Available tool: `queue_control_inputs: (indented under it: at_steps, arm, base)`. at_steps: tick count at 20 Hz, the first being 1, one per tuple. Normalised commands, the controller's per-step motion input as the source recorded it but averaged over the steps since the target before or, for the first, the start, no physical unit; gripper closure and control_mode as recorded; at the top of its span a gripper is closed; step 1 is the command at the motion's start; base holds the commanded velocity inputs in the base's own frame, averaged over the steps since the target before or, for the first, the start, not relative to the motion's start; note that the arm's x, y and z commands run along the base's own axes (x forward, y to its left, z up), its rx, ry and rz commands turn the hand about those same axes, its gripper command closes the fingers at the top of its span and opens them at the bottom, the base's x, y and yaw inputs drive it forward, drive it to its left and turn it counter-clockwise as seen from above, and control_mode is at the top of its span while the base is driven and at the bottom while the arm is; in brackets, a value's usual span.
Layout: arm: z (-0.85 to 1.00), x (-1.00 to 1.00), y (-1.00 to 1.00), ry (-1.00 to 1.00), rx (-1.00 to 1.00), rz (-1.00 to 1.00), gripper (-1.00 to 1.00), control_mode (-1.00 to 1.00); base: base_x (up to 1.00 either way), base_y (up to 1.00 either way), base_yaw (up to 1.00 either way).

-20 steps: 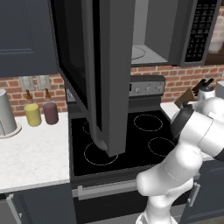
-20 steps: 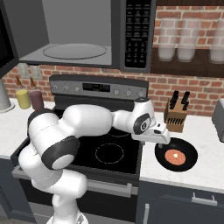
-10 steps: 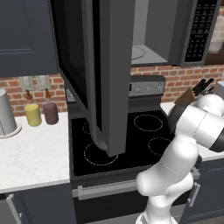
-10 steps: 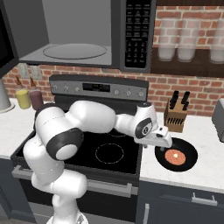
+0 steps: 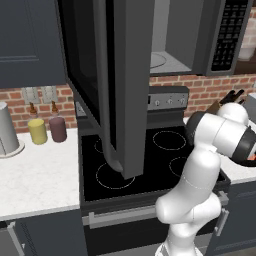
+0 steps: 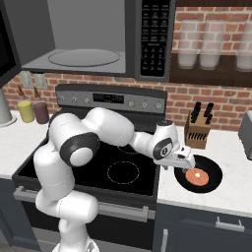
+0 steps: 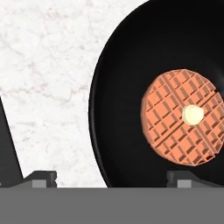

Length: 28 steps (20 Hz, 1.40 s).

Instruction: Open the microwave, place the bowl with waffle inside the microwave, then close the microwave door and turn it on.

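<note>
The microwave (image 6: 153, 37) hangs above the stove with its pale cavity (image 5: 167, 60) exposed. The microwave door (image 5: 125, 85) stands swung wide open toward me. On the white counter right of the stove sits the black bowl (image 6: 209, 178) with the orange-brown waffle (image 6: 196, 175) in it. My gripper (image 6: 184, 165) hovers low over the bowl's near-left rim. In the hand view the gripper (image 7: 113, 179) is open, one fingertip (image 7: 41, 178) over bare counter, the other (image 7: 186, 177) over the bowl (image 7: 122, 87) beside the waffle (image 7: 183, 116).
The black stove (image 6: 98, 170) lies left of the bowl. A knife block (image 6: 198, 132) stands behind the bowl, a grey appliance (image 6: 246, 134) at the far right. A yellow bottle (image 5: 37, 131), a maroon bottle (image 5: 58, 128) and a grey canister (image 5: 7, 131) stand on the left counter.
My gripper has dropped lower toward the bowl's rim. The bowl and the microwave door have stayed put.
</note>
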Motion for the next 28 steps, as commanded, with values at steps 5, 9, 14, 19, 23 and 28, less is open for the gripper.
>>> queue_control_inputs:
  at_steps: [5,9,14,19,23,28]
  arm:
    - [-0.15,0.06,-0.06,0.0,0.0,0.0,-1.0,-1.0]
    - [-0.1,0.04,-0.03,0.03,0.0,0.0,-1.0,-1.0]
    - [-0.07,0.03,-0.01,0.03,0.0,0.0,1.0,-1.0]
    - [0.0,0.0,0.0,0.0,-0.01,0.0,1.0,-1.0]
    - [0.0,0.0,0.0,0.0,0.0,0.0,1.0,-1.0]
    - [0.0,-0.01,0.0,0.0,0.0,0.0,1.0,-1.0]
  base:
    - [0.0,0.0,0.0]
    - [0.0,0.0,0.0]
    - [0.0,0.0,0.0]
    - [0.0,0.0,0.0]
    - [0.0,0.0,0.0]
    - [0.0,0.0,0.0]
